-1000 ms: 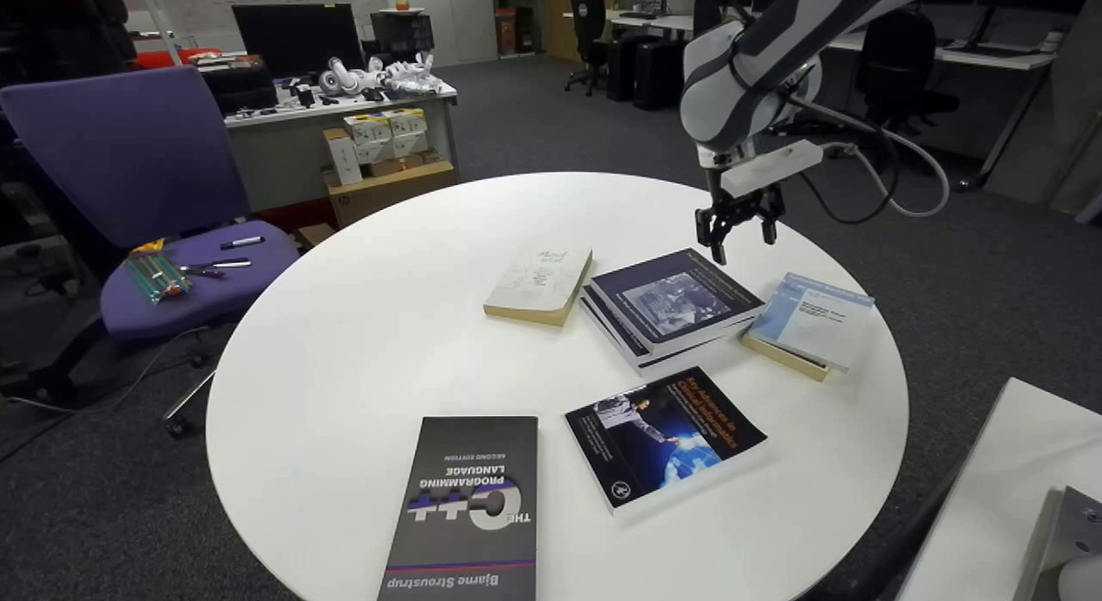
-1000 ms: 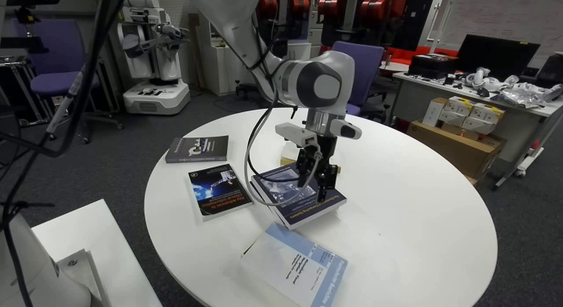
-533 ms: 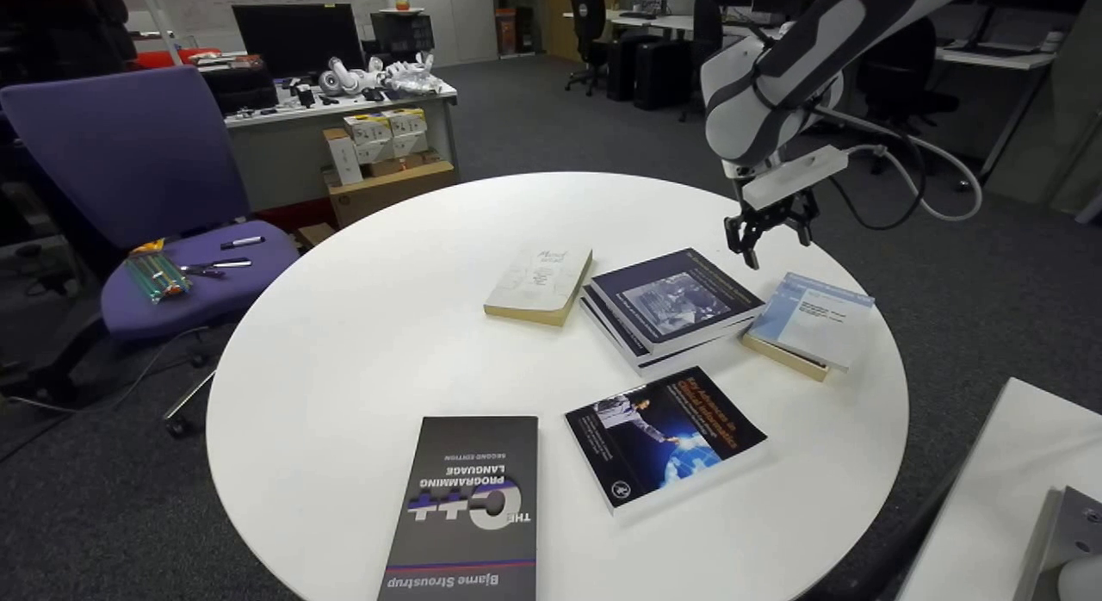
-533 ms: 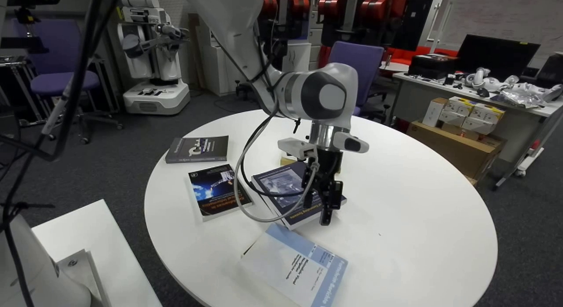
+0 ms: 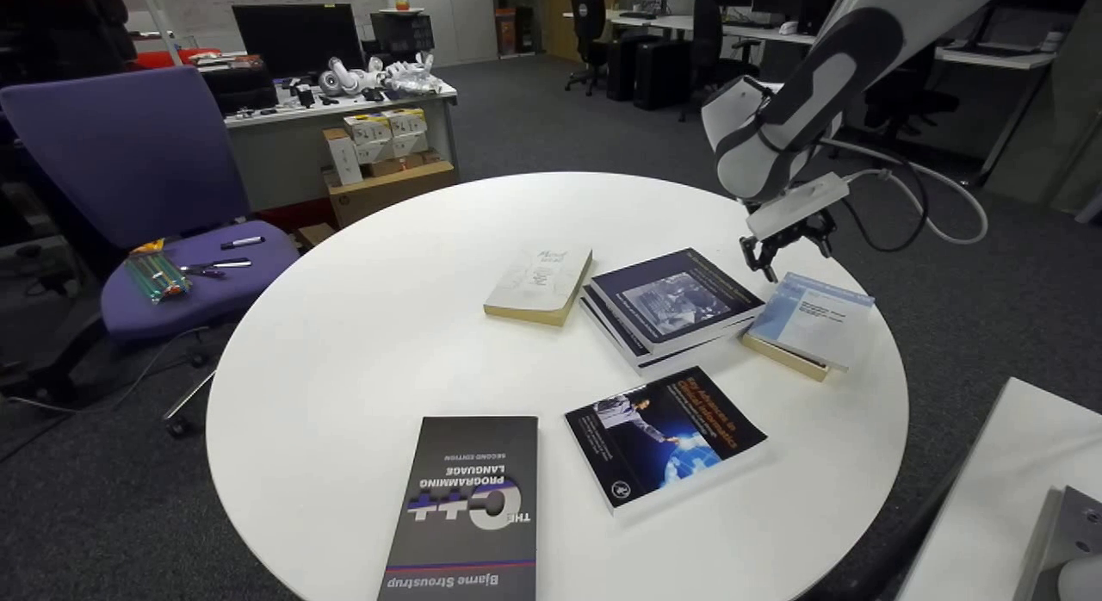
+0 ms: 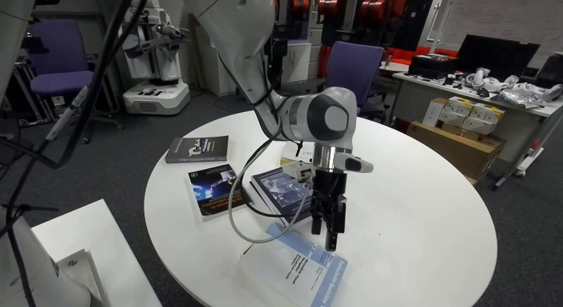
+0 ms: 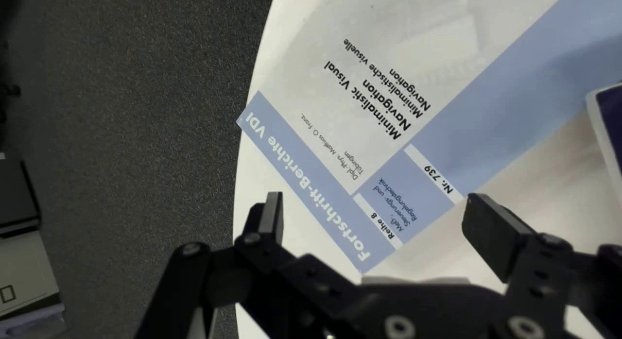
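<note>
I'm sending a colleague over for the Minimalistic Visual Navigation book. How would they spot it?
Above the round white table hangs an open black gripper. Close to it, near the table's rim, lies a pale book, right beside a stack of dark books. Unlike them, its cover is white with light-blue bands.

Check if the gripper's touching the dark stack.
Apart. In an exterior view, a strip of white table shows plainly between the gripper and the edge of the dark stack.
</note>
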Available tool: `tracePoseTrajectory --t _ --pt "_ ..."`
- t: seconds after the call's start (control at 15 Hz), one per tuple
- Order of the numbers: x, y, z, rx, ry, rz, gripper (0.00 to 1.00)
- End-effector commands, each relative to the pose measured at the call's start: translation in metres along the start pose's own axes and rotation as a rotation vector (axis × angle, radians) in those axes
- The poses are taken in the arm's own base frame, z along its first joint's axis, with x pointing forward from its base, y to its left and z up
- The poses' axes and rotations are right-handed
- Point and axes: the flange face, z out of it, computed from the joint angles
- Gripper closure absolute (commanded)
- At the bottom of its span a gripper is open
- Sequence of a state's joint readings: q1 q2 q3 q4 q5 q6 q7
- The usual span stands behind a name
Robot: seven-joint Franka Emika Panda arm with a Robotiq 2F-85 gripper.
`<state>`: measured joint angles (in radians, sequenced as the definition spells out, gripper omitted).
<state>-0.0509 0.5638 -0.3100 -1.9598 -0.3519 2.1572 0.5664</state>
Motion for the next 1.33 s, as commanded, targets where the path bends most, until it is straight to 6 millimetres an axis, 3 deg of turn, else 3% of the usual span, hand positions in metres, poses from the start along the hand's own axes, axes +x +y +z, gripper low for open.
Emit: tracePoseTrajectory --t 0.0,0.27,0.6,1.27 --pt "0.013 -0.022 0.026 -0.017 0.07 0.057 0.0" --pt "0.02 -0.039 0.034 0.061 0.209 0.162 0.0" --pt "0.024 -0.032 0.019 0.117 0.277 0.233 0.0" --pt "0.012 -0.051 0.02 0.296 0.218 0.261 0.0"
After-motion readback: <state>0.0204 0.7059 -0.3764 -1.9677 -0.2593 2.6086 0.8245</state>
